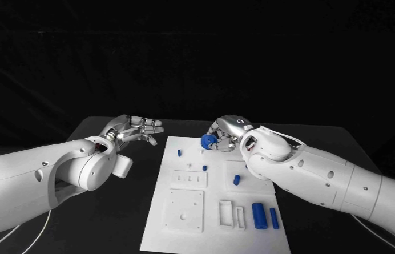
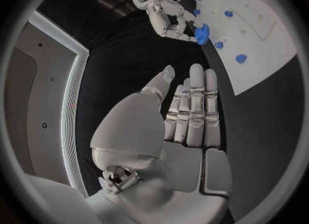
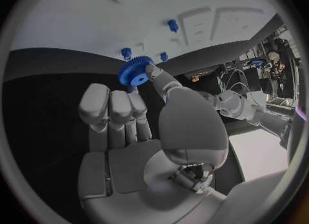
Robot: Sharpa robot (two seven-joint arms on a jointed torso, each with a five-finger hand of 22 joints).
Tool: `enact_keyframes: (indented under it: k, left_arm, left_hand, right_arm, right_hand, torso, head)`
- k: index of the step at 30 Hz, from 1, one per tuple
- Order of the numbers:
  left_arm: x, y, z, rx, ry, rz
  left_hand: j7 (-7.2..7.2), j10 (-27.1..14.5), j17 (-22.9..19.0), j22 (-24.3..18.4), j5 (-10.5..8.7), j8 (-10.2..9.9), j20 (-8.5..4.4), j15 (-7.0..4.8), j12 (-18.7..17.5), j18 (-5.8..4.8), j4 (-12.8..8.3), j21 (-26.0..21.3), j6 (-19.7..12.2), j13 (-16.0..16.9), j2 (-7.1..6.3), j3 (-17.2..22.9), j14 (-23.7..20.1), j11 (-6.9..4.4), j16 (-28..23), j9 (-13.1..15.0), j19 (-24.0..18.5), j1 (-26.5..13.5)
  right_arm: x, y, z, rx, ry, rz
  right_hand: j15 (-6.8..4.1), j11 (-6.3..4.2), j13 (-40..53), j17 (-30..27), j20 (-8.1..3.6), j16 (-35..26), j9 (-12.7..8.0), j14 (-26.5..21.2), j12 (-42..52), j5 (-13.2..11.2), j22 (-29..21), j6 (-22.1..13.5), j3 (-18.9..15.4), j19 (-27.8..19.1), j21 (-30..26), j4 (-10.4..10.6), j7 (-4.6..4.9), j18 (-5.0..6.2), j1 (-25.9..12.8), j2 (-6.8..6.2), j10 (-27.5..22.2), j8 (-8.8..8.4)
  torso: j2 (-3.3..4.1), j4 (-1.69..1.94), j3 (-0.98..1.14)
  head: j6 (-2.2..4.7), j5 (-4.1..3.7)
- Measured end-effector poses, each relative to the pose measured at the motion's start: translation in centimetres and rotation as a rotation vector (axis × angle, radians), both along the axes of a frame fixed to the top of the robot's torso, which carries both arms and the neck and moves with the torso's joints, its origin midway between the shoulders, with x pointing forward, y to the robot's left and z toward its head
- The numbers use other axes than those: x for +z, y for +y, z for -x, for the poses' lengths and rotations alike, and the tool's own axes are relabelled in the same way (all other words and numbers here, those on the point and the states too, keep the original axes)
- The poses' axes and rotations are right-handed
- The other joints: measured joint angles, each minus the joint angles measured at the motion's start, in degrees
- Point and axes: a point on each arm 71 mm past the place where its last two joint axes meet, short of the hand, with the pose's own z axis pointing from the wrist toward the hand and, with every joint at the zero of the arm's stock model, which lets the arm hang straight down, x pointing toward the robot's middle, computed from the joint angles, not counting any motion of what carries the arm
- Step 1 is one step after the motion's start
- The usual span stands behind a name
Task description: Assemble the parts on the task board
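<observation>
Your right hand pinched a blue gear at its fingertips, above the task board. Your left hand held nothing, fingers extended, beside the board over the table.

A: The head view is dim all round; the backdrop is near black, and the light seems to fall from above onto the white board, which is the brightest thing there.

B: Any glare?

A: Little. The white arms are evenly lit, with soft shade on their undersides. The black table swallows most shadows.

B: And the wrist views?

A: Both are round pictures in a dark frame, and straight edges bow strongly toward the rim. The left hand and right hand look sharp up close; things at the rim are small and smeared. A pale lit strip glows in the left wrist view.
</observation>
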Motion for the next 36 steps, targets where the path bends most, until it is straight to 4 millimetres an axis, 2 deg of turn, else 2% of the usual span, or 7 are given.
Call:
enact_keyframes:
  k: [10, 22, 36]
  left_arm:
    - [0.0, -0.2, 0.1, -0.004, 0.001, 0.001]
    - [0.0, -0.3, 0.1, -0.007, 0.001, 0.001]
    - [0.0, -0.4, 0.1, -0.008, 0.002, 0.001]
  left_hand:
    - [0.0, 0.0, 0.0, 0.0, 0.0, 0.0, 0.0, 0.0, 0.0, 0.0, 0.0, 0.0, 0.0, 0.0, 0.0, 0.0, 0.0, 0.0, 0.0, 0.0, 0.0, 0.0]
    - [0.0, 0.0, 0.01, 0.0, 0.0, 0.0, 0.0, 0.0, 0.0, -0.01, 0.0, -0.01, 0.0, 0.0, 0.0, 0.0, 0.0, 0.0, 0.0, 0.0, 0.0, 0.0]
    - [0.0, 0.0, 0.01, 0.01, 0.0, 0.0, 0.0, 0.0, 0.0, -0.01, 0.0, -0.01, 0.0, 0.0, 0.0, 0.0, 0.0, 0.0, 0.0, 0.0, 0.0, 0.0]
  right_arm:
    - [-1.7, 2.1, 0.0, 0.025, 0.01, 0.037]
    - [-3.1, 2.5, -1.1, 0.0, 0.035, 0.067]
    - [-3.8, 3.3, -1.5, 0.004, 0.047, 0.089]
  right_hand:
    - [0.01, 0.01, 0.0, -0.17, 0.0, 0.0, 0.0, 0.0, -0.24, -0.44, 0.0, 0.0, 0.3, 0.0, 0.0, 0.3, 0.0, 0.0, -0.15, -0.15, 0.01, 0.1]
    - [0.02, -0.16, -0.05, -0.24, 0.0, 0.0, 0.0, 0.0, -0.24, -0.45, -0.01, 0.0, 0.3, 0.0, 0.0, 0.32, 0.0, 0.0, -0.53, -0.53, -0.16, 0.13]
    - [0.02, -0.03, -0.33, -0.53, 0.01, -0.6, 0.0, 0.0, -0.9, -0.45, -0.01, 0.0, -0.61, 0.0, -0.32, 0.87, 0.0, 0.0, -0.57, -0.57, -0.26, 0.1]
  torso:
    - [0.01, 0.18, -0.01]
    - [0.05, 0.16, 0.09]
    - [0.05, 0.19, 0.13]
  head:
    - [0.08, 0.09]
    - [-0.02, 0.65]
    - [-0.16, 0.81]
